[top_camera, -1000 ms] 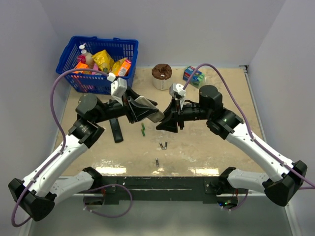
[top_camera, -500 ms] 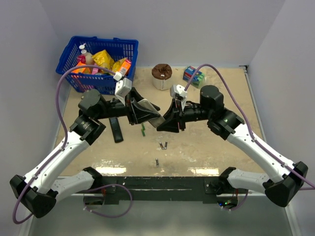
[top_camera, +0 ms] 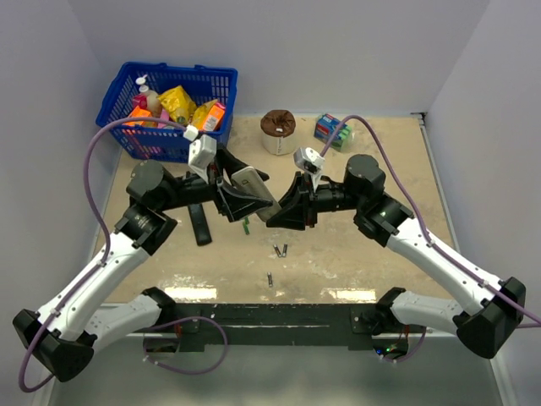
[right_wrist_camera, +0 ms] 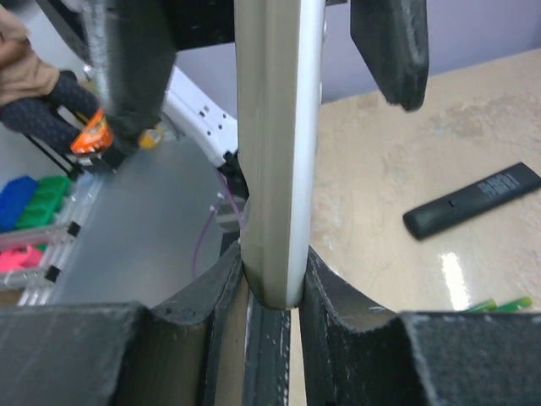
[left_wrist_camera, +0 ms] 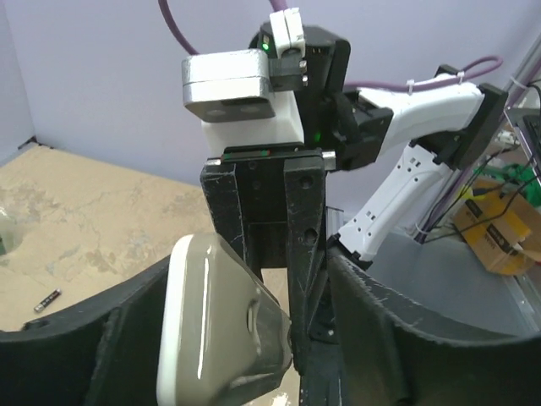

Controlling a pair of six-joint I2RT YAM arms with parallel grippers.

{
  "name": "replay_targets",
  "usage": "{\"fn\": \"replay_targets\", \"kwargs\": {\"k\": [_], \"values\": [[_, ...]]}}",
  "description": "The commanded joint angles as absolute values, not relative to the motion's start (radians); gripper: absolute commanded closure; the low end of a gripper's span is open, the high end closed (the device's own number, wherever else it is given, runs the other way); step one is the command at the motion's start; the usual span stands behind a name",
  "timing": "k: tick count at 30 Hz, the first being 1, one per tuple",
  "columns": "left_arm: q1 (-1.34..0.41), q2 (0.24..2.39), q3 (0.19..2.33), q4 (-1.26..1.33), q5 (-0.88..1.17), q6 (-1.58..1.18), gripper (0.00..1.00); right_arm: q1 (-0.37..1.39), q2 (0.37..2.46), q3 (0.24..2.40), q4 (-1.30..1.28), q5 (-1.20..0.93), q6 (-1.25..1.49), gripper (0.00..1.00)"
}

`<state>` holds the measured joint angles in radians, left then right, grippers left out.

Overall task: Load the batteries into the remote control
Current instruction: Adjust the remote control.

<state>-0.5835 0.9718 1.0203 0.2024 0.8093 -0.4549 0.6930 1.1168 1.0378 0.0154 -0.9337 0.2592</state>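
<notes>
The remote control (top_camera: 251,190), white with a plain grey back (left_wrist_camera: 221,330), hangs in the air between the two arms. My right gripper (top_camera: 275,211) is shut on its lower end, both pads pressed on the broad faces. My left gripper (top_camera: 237,200) stands open around the other end, its fingers (right_wrist_camera: 390,51) clear of the casing. Two batteries (top_camera: 281,249) lie side by side on the table below, and a third one (top_camera: 270,278) lies nearer the front edge. One battery (left_wrist_camera: 46,299) shows in the left wrist view.
A longer black remote (top_camera: 199,222) lies left of centre, with a small green stick (top_camera: 246,224) beside it. A blue basket (top_camera: 169,101) of groceries stands back left. A brown-topped tub (top_camera: 276,131) and a green-blue box (top_camera: 332,129) stand at the back.
My left gripper has opened and let go of the remote control. My right gripper has closed onto its lower end, and the remote has tipped slightly.
</notes>
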Motion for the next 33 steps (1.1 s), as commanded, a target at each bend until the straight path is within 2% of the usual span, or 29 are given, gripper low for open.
{"fn": "replay_targets", "kwargs": {"k": [1, 4, 9, 15, 23, 27, 32, 33], "values": [[-0.578, 0.920, 0.982, 0.313, 0.707, -0.500, 0.22, 0.690, 1.095, 0.983, 0.302, -0.911, 0.445, 1.00], [-0.578, 0.881, 0.940, 0.325, 0.603, -0.497, 0.07, 0.690, 1.091, 0.959, 0.372, -0.862, 0.489, 1.00], [-0.580, 0.833, 0.797, 0.452, 0.545, -0.615, 0.07, 0.690, 1.086, 0.920, 0.488, -0.787, 0.554, 1.00], [-0.586, 0.833, 0.651, 0.707, 0.474, -0.770, 0.15, 0.690, 1.129, 0.910, 0.609, -0.776, 0.618, 1.00], [-0.620, 0.903, 0.658, 0.873, 0.450, -0.788, 0.21, 0.695, 1.166, 0.899, 0.632, -0.788, 0.624, 1.00], [-0.624, 0.940, 0.681, 0.893, 0.468, -0.796, 0.24, 0.701, 1.175, 0.888, 0.649, -0.787, 0.632, 1.00], [-0.638, 0.966, 0.672, 0.910, 0.474, -0.807, 0.32, 0.703, 1.184, 0.894, 0.655, -0.782, 0.632, 1.00], [-0.640, 0.971, 0.667, 0.923, 0.474, -0.810, 0.36, 0.704, 1.186, 0.896, 0.657, -0.781, 0.634, 1.00]]}}
